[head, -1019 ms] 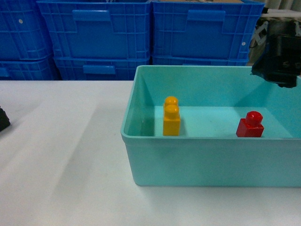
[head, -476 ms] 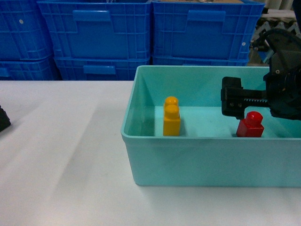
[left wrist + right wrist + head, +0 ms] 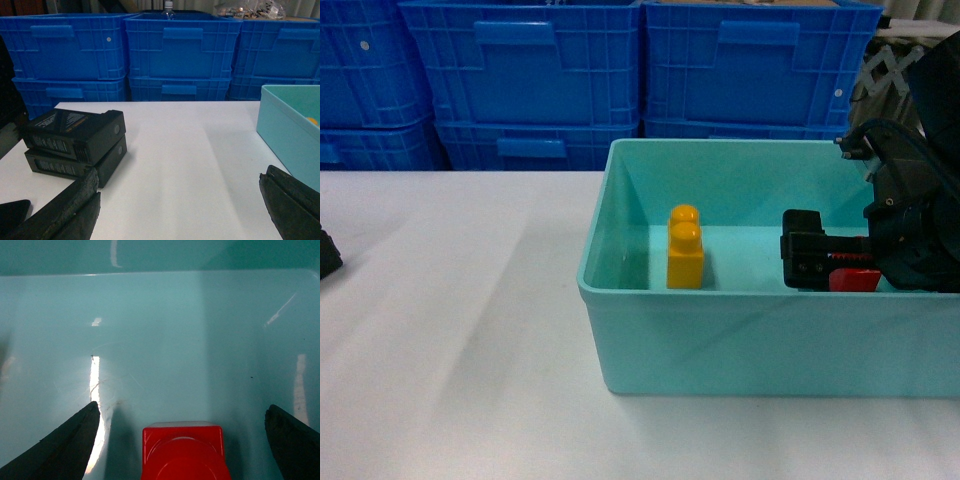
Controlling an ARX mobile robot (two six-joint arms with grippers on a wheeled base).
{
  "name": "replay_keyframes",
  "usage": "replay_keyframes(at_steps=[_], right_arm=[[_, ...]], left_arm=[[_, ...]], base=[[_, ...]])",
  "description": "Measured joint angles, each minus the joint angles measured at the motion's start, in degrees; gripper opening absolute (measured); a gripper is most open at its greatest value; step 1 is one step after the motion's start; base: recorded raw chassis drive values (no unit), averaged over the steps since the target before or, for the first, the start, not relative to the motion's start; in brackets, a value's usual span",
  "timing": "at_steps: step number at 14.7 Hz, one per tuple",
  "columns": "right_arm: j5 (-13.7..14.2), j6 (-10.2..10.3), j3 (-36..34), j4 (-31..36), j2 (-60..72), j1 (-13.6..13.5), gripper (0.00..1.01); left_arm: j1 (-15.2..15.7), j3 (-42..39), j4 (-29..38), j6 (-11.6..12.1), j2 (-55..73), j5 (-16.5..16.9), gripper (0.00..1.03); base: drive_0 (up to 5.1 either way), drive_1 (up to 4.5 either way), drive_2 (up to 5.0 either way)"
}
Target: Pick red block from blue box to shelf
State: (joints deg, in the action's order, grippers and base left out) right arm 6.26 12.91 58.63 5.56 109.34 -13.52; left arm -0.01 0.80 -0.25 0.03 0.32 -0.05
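Our right gripper point(image 3: 182, 440) down inside blue box point(image 3: 720, 330), jaws spread wide, red block point(image 3: 184, 452) sitting between fingers point(image 3: 65, 445), untouched, on box floor. Yellow brick point(image 3: 685, 247) upright further left in same box. Our left gripper point(image 3: 180, 210) well above white table point(image 3: 190, 150), jaws wide, nothing held. Black packs point(image 3: 75, 142) stacked beside it. Dark blue crates point(image 3: 630, 70) behind.

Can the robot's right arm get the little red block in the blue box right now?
Probably yes. The right tool is open and down inside the blue box, with the red block sitting between its two fingers. Nothing blocks it; the yellow block stands well off to the side.
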Motion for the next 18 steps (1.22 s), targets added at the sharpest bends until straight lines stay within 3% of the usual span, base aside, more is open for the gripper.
replay_keyframes(at_steps=[7,10,11,12,13,14,15,18], right_arm=[[2.08,-1.18,0.87,1.86,2.71,-0.76,0.97],[2.49,-2.12,0.85,4.52,3.89,-1.01,0.68],[2.45,-2.34,0.15,6.43,4.52,-1.09,0.39],[1.99,-3.74,-1.6,9.7,3.96,-0.98,0.29],[-0.37,-6.97,-4.94,13.33,0.07,-0.28,0.29],[-8.15,-8.11,-5.03,10.82,-13.22,3.23,0.29],[-10.8,-12.76,-4.52,14.43,-24.94,10.47,0.29],[-10.12,-15.85,-14.53,22.86,-32.41,17.18,0.29]], left_arm=[[0.0,0.0,0.02,0.0,0.0,0.0,0.98],[0.0,0.0,0.0,0.0,0.0,0.02,0.98],[0.0,0.0,0.0,0.0,0.0,0.0,0.98],[0.0,0.0,0.0,0.0,0.0,0.0,0.98],[0.0,0.0,0.0,0.0,0.0,0.02,0.98],[0.0,0.0,0.0,0.0,0.0,0.0,0.98],[0.0,0.0,0.0,0.0,0.0,0.02,0.98],[0.0,0.0,0.0,0.0,0.0,0.0,0.98]], base=[[0.0,0.0,0.0],[0.0,0.0,0.0],[0.0,0.0,0.0],[0.0,0.0,0.0],[0.0,0.0,0.0],[0.0,0.0,0.0],[0.0,0.0,0.0],[0.0,0.0,0.0]])
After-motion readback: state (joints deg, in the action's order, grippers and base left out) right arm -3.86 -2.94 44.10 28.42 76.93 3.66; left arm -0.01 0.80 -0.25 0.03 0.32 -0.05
